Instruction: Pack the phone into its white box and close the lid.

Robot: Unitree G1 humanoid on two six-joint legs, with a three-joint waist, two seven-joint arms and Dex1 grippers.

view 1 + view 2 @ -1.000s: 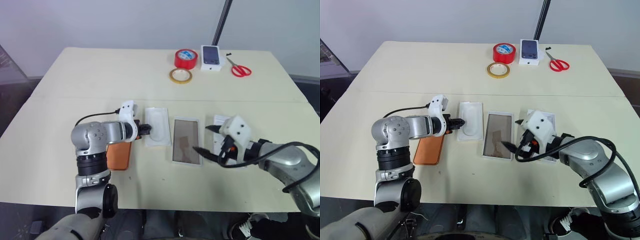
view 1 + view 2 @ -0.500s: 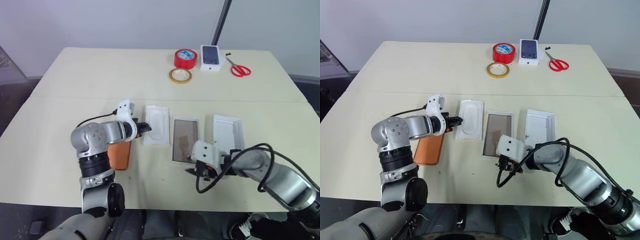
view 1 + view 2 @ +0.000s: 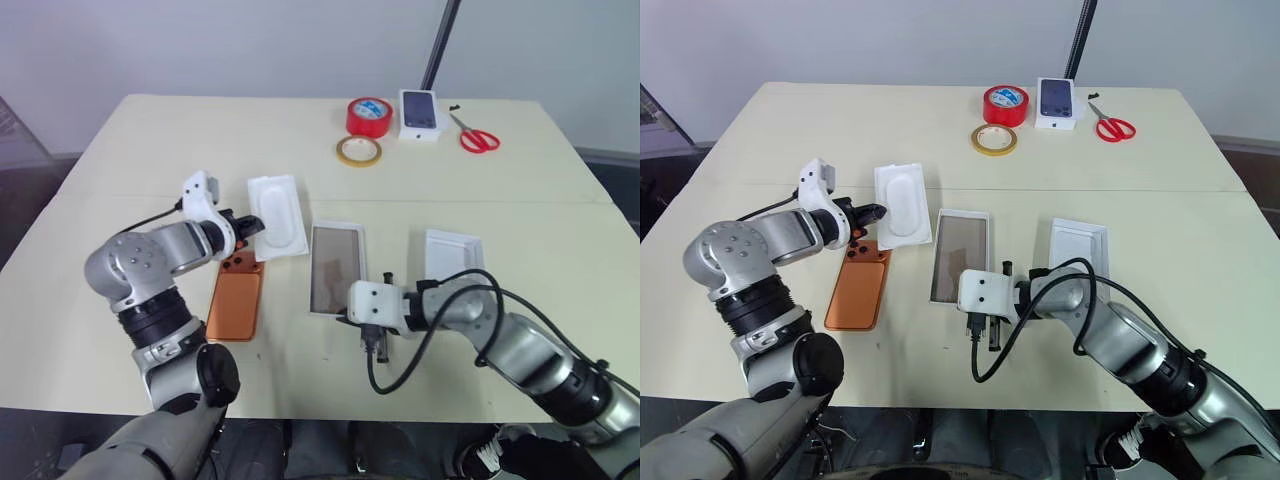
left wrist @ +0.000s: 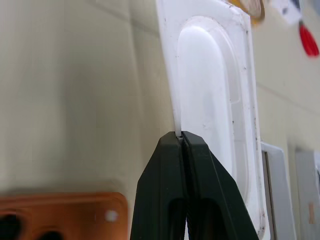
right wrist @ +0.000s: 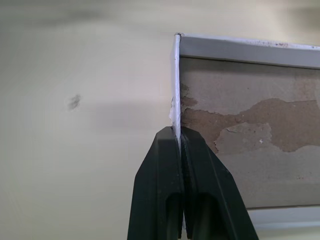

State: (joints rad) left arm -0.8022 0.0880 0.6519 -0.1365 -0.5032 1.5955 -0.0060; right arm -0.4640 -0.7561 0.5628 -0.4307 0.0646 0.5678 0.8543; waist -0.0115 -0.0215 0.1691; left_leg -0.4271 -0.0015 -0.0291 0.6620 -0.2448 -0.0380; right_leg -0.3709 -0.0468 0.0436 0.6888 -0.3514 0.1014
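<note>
The orange phone (image 3: pixel 237 303) lies back up on the table, its camera lenses at the far end. Just beyond it my left gripper (image 3: pixel 241 228) is shut on the edge of a white moulded insert tray (image 3: pixel 276 203), pinching its thin rim (image 4: pixel 178 134). The white box (image 3: pixel 336 267) lies open in the middle, its brown bottom bare. My right gripper (image 3: pixel 345 316) is shut on the box's near end wall about its middle. The lid (image 3: pixel 455 258) lies to the right of the box, pale inside up.
At the table's far side lie a red tape roll (image 3: pixel 368 116), a yellow tape ring (image 3: pixel 359 151), a small white box with a dark phone picture (image 3: pixel 421 115) and red scissors (image 3: pixel 478 135). A black pole (image 3: pixel 440 45) rises behind them.
My left gripper carried the insert tray left and away, uncovering the phone's top. My right gripper swung in, shut on the box's rim, and the box slid left.
</note>
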